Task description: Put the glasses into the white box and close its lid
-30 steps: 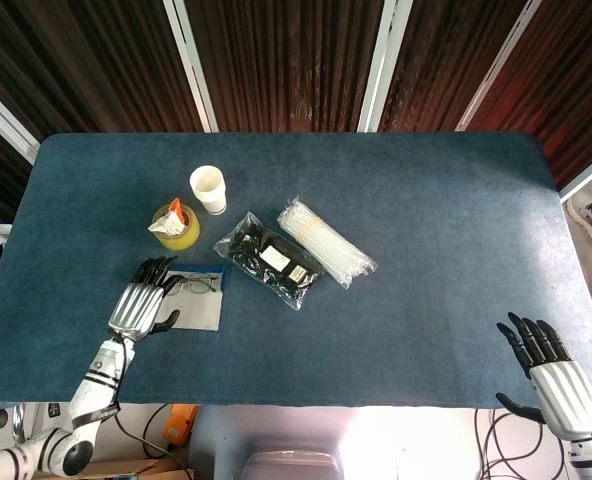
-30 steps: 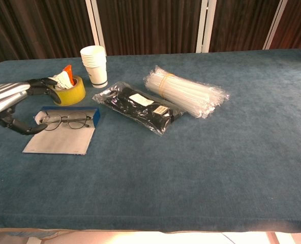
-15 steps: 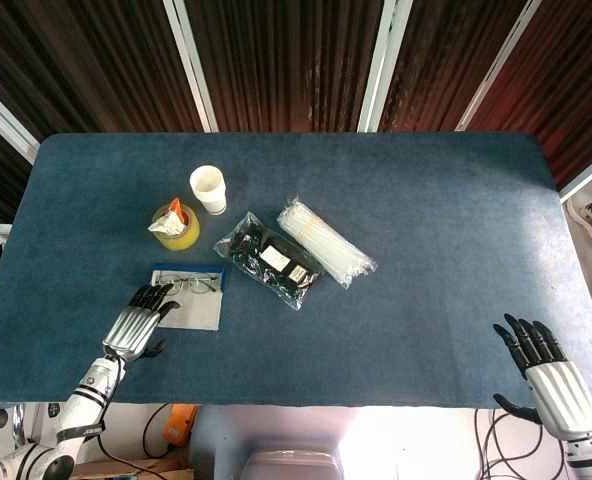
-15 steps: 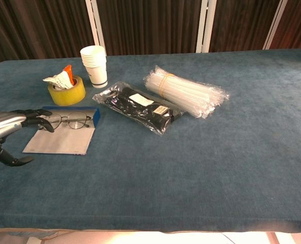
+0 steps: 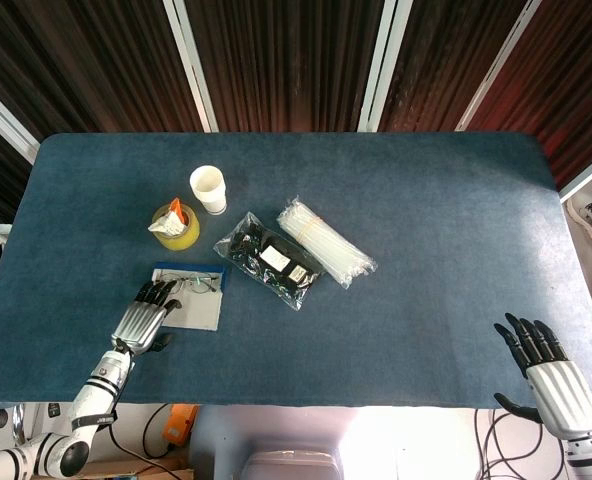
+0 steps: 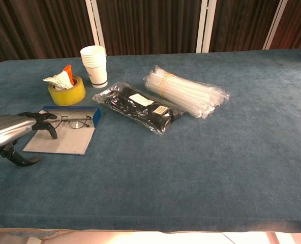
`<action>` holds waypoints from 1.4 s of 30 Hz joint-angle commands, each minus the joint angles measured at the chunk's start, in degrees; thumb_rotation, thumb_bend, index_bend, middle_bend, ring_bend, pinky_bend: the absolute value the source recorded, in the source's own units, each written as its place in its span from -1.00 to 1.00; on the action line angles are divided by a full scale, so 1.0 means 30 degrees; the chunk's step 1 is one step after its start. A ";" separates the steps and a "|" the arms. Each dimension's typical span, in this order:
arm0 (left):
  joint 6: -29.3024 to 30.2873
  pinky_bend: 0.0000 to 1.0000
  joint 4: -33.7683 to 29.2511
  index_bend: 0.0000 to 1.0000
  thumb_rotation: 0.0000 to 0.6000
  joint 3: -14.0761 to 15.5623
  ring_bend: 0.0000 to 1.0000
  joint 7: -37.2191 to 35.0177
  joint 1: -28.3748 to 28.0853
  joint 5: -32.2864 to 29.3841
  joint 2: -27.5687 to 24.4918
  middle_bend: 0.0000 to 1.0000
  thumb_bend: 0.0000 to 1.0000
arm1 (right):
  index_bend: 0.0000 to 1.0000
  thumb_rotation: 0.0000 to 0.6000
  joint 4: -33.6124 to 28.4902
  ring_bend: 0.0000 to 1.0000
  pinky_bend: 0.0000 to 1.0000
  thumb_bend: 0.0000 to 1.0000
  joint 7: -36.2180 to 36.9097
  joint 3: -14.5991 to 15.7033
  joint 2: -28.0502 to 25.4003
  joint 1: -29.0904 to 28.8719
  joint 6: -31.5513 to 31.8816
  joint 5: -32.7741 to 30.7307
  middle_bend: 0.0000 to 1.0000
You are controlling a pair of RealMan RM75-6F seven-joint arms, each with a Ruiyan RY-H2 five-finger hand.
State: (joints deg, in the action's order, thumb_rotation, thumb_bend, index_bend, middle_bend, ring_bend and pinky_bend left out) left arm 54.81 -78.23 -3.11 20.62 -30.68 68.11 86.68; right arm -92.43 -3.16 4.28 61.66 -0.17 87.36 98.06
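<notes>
Two hands: left hand [image 5: 143, 320] at the near-left edge of the white box [image 5: 194, 312], right hand [image 5: 548, 378] far off at the table's near-right corner
Left hand state: fingers stretched forward and a little apart, gripping nothing; dark fingertips [image 6: 48, 118] reach over the box's left end, next to the glasses [image 6: 69, 120]; whether they touch the frame, I cannot tell
Right hand state: fingers spread, empty, idle
Glasses: lying folded at the far end of the white box, against its blue back edge [image 6: 71, 109], lenses up
White box: lid lying open and flat toward the near side, pale inside showing, nothing covering the glasses
What just changed: a second ago the left hand sat right over the box's left end, then it pulled back toward the table edge, and now it comes forward again to the same corner; glasses and box have not shifted
Meaning for the task: glasses look already placed, so the lid is the job left; this return reads like a fresh line-up on the lid's edge
Beyond the box: yellow tape roll [image 5: 177, 227] and paper cups [image 5: 208, 188] behind it, black packet [image 5: 270, 259] and straw bundle [image 5: 325, 241] to its right, all out of the way
</notes>
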 commanded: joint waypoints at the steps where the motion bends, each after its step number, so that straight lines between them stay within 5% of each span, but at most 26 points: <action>1: -0.0078 -0.90 -0.0006 -0.40 1.00 -0.0110 -1.00 0.0349 -0.0136 -0.0269 0.0055 -1.00 -0.39 | -1.00 1.00 -0.0008 -1.00 -1.00 -0.44 -0.0006 0.0000 -0.0004 -0.0007 -0.0015 -0.0009 -1.00; 13: -0.0487 -0.88 0.0144 -0.35 1.00 -0.0250 -1.00 0.1746 -0.0586 -0.1475 0.0251 -1.00 -0.38 | -1.00 1.00 -0.0002 -1.00 -1.00 -0.44 0.0043 0.0029 -0.0023 -0.0015 0.0003 0.0044 -1.00; 23: -0.0430 -0.86 0.0484 -0.05 1.00 -0.0431 -1.00 0.1653 -0.0820 -0.1686 0.0591 -0.99 -0.35 | -1.00 1.00 -0.0009 -1.00 -1.00 -0.44 0.0057 0.0028 -0.0032 0.0003 0.0046 0.0037 -1.00; 33: 0.0715 -0.80 0.0888 0.00 1.00 -0.0815 -1.00 -0.0739 -0.0683 -0.0130 0.1084 -0.91 -0.28 | -1.00 1.00 -0.0005 -1.00 -1.00 -0.44 0.0169 0.0039 -0.0091 0.0067 0.0160 0.0030 -1.00; 42: 0.1662 -0.76 0.3263 0.10 1.00 -0.1185 -1.00 -0.3359 -0.0668 0.1167 0.2708 -0.82 -0.28 | -1.00 1.00 0.0000 -1.00 -1.00 -0.44 0.0300 0.0049 -0.0136 0.0057 0.0183 0.0075 -1.00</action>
State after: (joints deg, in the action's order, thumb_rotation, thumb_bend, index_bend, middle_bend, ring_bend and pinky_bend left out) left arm 59.58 -70.59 -6.42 12.14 -32.54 70.83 93.37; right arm -92.42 -2.27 4.43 61.27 0.00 87.90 98.28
